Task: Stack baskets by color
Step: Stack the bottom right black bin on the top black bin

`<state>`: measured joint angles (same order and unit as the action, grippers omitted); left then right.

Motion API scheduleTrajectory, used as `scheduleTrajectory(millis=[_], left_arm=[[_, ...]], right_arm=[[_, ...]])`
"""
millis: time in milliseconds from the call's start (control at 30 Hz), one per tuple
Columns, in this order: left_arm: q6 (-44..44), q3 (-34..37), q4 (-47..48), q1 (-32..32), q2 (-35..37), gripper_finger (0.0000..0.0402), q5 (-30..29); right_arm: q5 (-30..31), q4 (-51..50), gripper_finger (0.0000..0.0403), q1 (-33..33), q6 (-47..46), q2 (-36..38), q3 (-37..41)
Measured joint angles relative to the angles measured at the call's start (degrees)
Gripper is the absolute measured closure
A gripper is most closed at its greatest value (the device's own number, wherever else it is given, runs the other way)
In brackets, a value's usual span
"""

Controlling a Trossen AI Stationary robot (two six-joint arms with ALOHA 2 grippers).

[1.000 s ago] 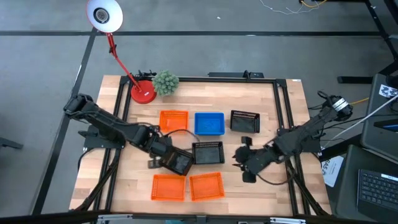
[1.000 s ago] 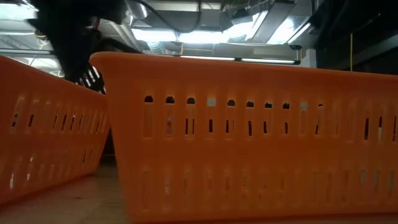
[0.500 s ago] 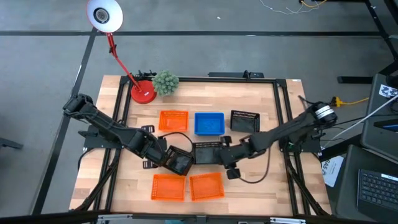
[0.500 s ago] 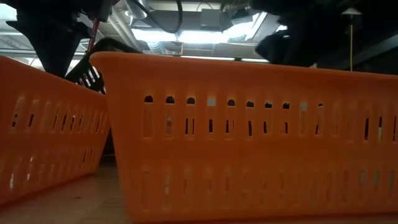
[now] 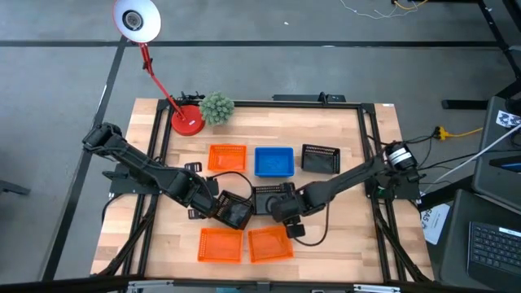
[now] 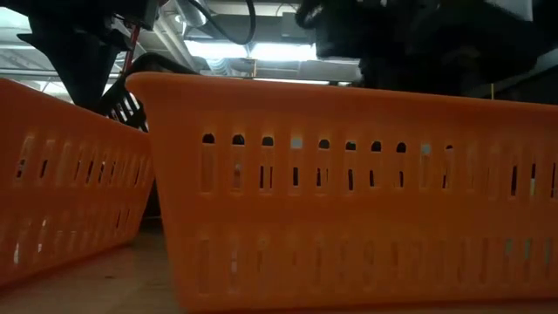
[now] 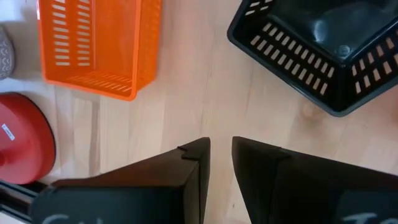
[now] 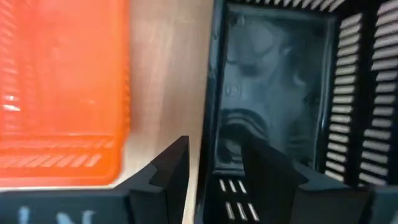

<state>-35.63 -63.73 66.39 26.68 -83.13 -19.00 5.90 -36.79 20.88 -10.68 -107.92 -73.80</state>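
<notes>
Two black baskets lie mid-table, one askew (image 5: 236, 213) and one square (image 5: 273, 195) to its right. My left gripper (image 7: 221, 146) hovers beyond the askew basket's (image 7: 323, 62) far-left corner. It is open by a narrow gap, with bare wood between its fingers. My right gripper (image 8: 211, 140) is open at the square basket's near wall (image 8: 209, 93), one finger inside and one outside, with no touch that I can see. Two orange baskets (image 5: 221, 243) (image 5: 269, 242) sit near the front edge. Farther back, an orange basket (image 5: 227, 157), a blue basket (image 5: 273, 161) and a black basket (image 5: 320, 158) stand in a row.
A lamp with a red base (image 5: 187, 122) and a fuzzy green ball plant (image 5: 216, 107) stand at the far left. In the low view the near orange baskets (image 6: 349, 192) fill the front, and part of a black slotted wall (image 6: 129, 105) shows behind them. Bare wood (image 5: 342, 236) lies at the near right.
My right gripper has travelled toward the table's left edge and sunk, from the bare wood right of the square black basket to that basket's near wall. Its jaws have stayed open. The baskets have kept their places.
</notes>
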Motion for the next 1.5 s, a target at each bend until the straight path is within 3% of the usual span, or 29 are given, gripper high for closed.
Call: scheduleTrajectory(millis=[233,467,667,900,1133,1233,1500], left_arm=[[-1.41,0.0,-0.02,0.0,0.0,0.0342,-0.04],[-1.49,0.0,-0.05,0.0,0.0,0.0342,-0.96],[-1.49,0.0,-0.02,0.0,0.0,0.0342,-3.04],[-1.47,0.0,-0.07,0.0,0.0,0.0342,-3.15],[-1.32,0.0,-0.65,0.0,0.0,0.0342,-4.52],[-1.31,0.0,-0.66,0.0,0.0,0.0342,-5.61],[-1.29,0.0,-1.05,-0.01,0.0,0.0342,-6.34]], right_arm=[[-0.01,0.14,0.0266,-0.11,-1.24,-2.88,0.02],[0.36,-0.38,0.0389,0.91,-3.66,-2.8,0.02],[2.92,-3.36,0.0399,2.61,-6.32,-0.23,0.02],[7.76,-18.78,0.0401,6.32,-14.68,4.3,-5.79],[18.41,-46.82,0.0402,11.52,-29.22,7.65,-10.96],[21.4,-53.87,0.0402,12.19,-36.06,10.06,-8.47],[21.02,-50.86,0.0402,6.78,-36.63,23.08,9.78]])
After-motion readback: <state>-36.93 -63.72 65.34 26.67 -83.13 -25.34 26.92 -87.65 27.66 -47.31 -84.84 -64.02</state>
